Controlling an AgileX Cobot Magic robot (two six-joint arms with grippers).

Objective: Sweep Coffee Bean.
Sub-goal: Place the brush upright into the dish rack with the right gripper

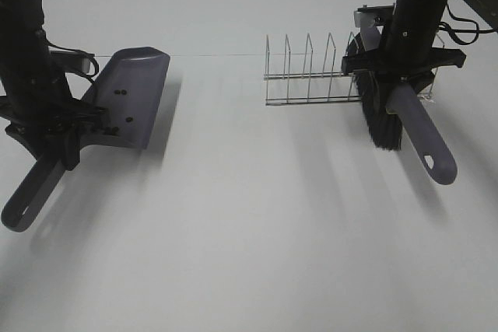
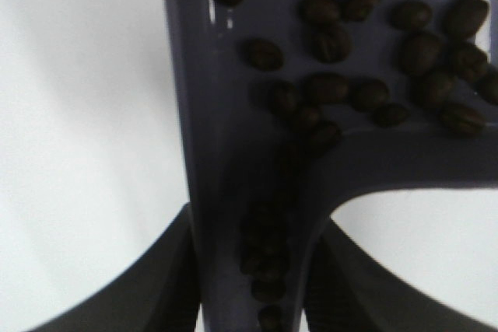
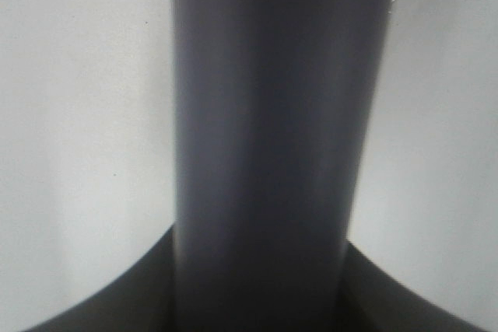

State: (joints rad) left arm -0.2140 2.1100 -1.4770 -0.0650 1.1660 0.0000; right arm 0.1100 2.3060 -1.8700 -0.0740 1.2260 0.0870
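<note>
A plain white table [image 1: 249, 262] (softly shadowed) bears a wire rack [image 1: 309, 78].

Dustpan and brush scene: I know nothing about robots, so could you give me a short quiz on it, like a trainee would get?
1. True or false: the coffee beans lie inside the dustpan.
2. What does the right claw hold? A) the brush B) the dustpan C) nothing
3. Fill in: the dustpan's handle is gripped by the ___ claw.
Key: 1 true; 2 A; 3 left, since the left claw is closed on that handle.
</note>
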